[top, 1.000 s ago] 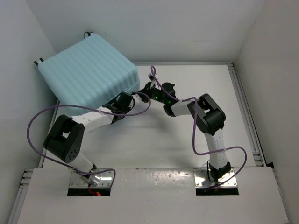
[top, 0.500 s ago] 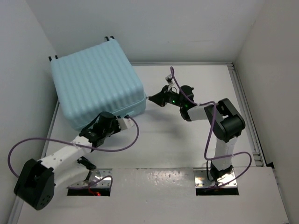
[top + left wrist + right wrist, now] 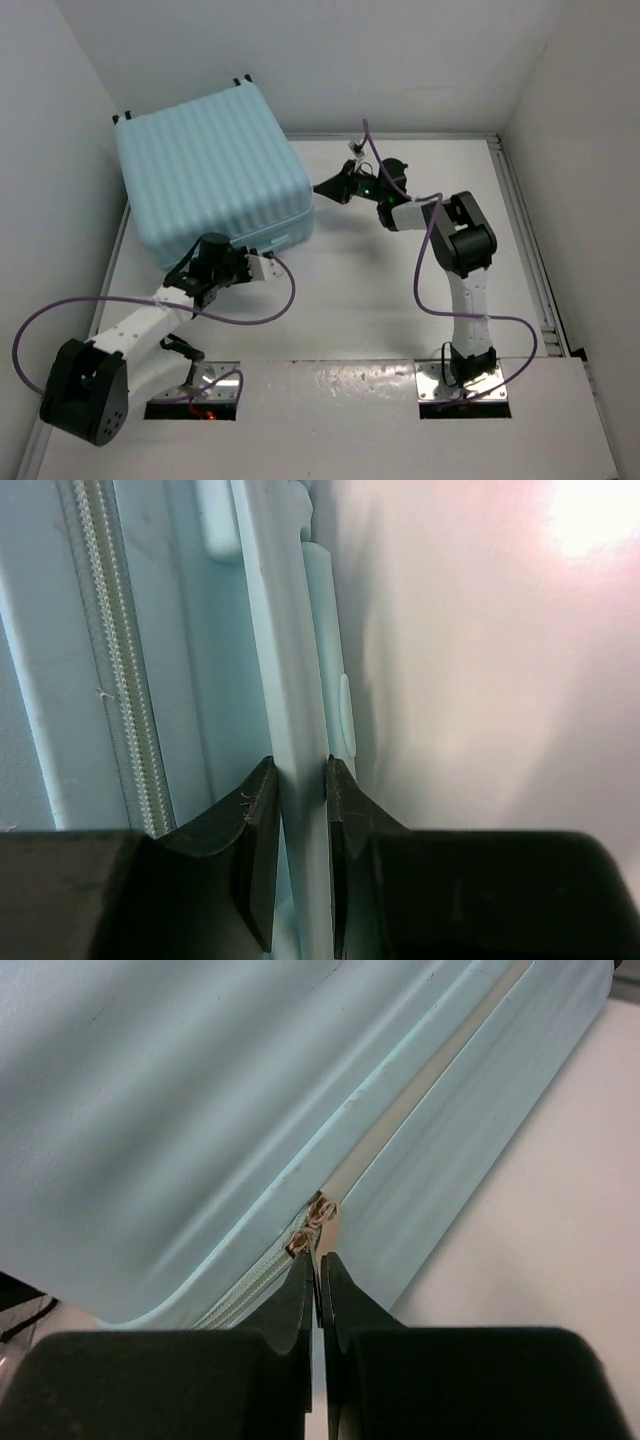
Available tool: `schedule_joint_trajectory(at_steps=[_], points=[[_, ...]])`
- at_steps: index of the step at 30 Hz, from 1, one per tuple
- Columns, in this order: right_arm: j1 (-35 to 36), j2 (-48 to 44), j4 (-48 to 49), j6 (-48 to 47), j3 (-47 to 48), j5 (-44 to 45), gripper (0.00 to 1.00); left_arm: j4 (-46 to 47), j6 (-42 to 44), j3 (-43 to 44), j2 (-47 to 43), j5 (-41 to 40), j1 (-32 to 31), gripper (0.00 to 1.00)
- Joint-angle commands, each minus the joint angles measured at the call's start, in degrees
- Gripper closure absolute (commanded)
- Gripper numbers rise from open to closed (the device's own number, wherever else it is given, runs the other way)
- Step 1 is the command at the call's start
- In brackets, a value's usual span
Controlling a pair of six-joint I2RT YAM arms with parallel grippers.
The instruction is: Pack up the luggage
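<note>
The right gripper (image 3: 320, 1260) pinches the zipper pull (image 3: 322, 1218). The unzipped seam (image 3: 420, 1090) runs toward the frame's upper right. The left gripper (image 3: 297, 780) clamps the luggage (image 3: 210, 165) handle.

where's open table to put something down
Widest bare table: the middle, between the left arm and right arm, in front of the suitcase. Another strip lies between the right arm and the side rail. Crowded: the suitcase's near edge and corner, where the left gripper and right gripper clamp it.

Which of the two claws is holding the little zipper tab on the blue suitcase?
The right gripper: it pinches the zipper pull. The left gripper clamps a plain aqua bar instead.
</note>
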Motion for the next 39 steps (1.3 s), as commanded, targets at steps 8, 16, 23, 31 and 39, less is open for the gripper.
schedule_joint_trajectory(at_steps=[8,16,23,31,39], points=[[-2.6,9.4,4.2,-3.9,16.0,17.6,1.00,-5.5,3.6,6.2,10.2,-5.0,5.8,1.00],[-7.9,-2.5,2.1,-5.3,5.2,18.9,1.00,-2.6,-18.8,22.2,8.3,4.6,-1.4,0.28],[-13.3,-17.8,-2.8,-7.4,-6.1,16.9,0.11,-7.0,-39.3,49.7,16.4,-6.8,-13.3,0.00],[-18.6,-41.6,-34.8,-13.7,-6.9,7.2,0.01,-23.8,-52.3,66.3,20.5,-10.9,-12.2,0.00],[-24.7,-61.6,-71.3,-25.8,-10.9,14.4,0.01,-25.6,-59.7,59.0,15.4,-11.2,0.5,0.00]])
